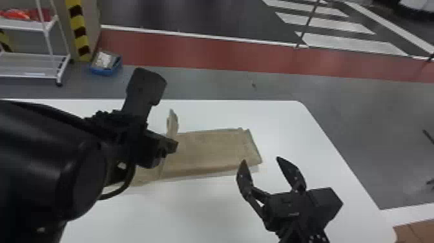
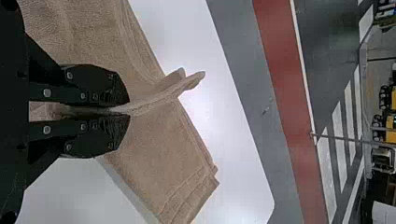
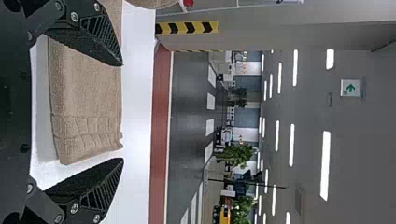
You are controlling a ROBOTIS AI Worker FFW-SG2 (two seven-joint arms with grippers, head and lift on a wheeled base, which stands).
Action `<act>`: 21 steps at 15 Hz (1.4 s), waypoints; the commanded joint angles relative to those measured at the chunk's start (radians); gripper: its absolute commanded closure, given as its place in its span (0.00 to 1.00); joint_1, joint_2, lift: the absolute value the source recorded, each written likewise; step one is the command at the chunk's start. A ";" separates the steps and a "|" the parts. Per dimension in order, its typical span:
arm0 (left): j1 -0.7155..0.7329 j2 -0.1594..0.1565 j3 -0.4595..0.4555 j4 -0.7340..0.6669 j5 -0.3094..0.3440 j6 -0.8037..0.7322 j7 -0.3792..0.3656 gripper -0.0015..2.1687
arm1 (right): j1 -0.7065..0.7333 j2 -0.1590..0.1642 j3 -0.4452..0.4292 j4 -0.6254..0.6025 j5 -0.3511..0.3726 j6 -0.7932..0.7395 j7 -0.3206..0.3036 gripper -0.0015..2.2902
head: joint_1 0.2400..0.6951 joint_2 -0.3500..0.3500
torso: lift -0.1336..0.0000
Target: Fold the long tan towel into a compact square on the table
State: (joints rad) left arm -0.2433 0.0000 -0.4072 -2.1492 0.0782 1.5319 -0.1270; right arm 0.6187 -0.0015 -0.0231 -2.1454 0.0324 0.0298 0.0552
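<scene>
Head view: towel [image 1: 206, 150] seemingly between jaws.

Surface [image 1: 200, 213]: white, plain, with a straight far edge and a rounded far right corner. Directly on it: one tan towel [image 1: 210, 148], layered in a long strip running left to right, a narrow ridge of cloth standing up partway along. A faint shadow follows its near edge on the surface.

room beyond towel [image 1: 213, 148], left hand [image 1: 172, 146] blocking left
</scene>
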 commanded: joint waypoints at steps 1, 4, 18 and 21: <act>0.009 -0.003 -0.053 -0.008 -0.001 -0.002 -0.009 0.00 | -0.007 0.002 0.000 0.007 0.000 0.000 0.000 0.08 | 1.00 0.12 | 0.07; 0.015 -0.003 -0.094 -0.011 -0.001 -0.002 -0.011 0.02 | -0.010 0.002 0.000 0.013 -0.002 0.000 0.000 0.08 | 1.00 0.06 | 0.07; 0.256 0.089 0.166 -0.087 0.088 -0.385 -0.028 0.03 | -0.284 0.002 0.025 0.182 -0.035 0.384 0.072 0.08 | 1.00 0.18 | 0.07; 0.325 0.133 0.263 -0.047 0.193 -0.670 -0.022 0.03 | -0.335 0.002 0.052 0.228 -0.037 0.387 0.114 0.08 | 1.00 0.29 | 0.07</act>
State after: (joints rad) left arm 0.0569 0.1164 -0.1825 -2.2110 0.2362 0.9509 -0.1502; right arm 0.3044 -0.0015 0.0181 -1.9343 -0.0044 0.4149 0.1652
